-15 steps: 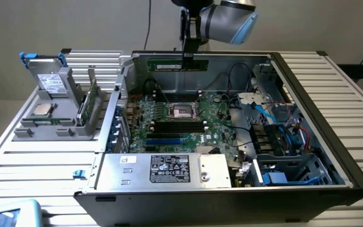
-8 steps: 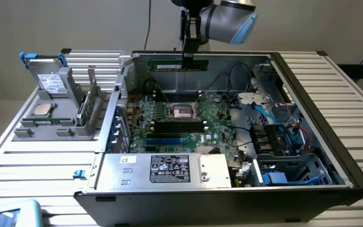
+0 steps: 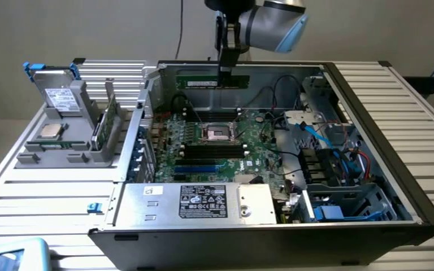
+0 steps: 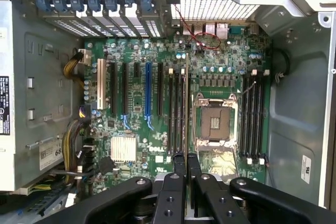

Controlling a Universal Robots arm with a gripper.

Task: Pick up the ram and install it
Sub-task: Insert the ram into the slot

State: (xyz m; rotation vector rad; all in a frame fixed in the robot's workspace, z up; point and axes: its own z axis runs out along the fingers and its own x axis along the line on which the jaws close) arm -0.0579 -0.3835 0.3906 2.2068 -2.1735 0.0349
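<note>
The gripper (image 3: pixel 225 71) has its fingers (image 4: pixel 180 165) pinched narrow on the ram (image 3: pixel 202 82), which hangs level in the air above the processor socket (image 3: pixel 218 132), clear of the board (image 3: pixel 256 148). Edge-on from the wrist it seems lined up with the black slots (image 4: pixel 176 114) just beside the socket, though that is hard to confirm. Any skew would jam one end in its slot, and so thin a grip could let the stick twist

The arm's wrist joint (image 3: pixel 270 22), at about twelve o'clock in the exterior view, is a rounded silver-grey housing with a pale blue end cap (image 3: pixel 297 28). Under it the pincer (image 3: pixel 225 66) is slim and matte black. In the wrist view its two narrow black fingers (image 4: pixel 179 166) sit on thick black link bars (image 4: pixel 273 200) with round silver pivot pins (image 4: pixel 137 182).
</note>
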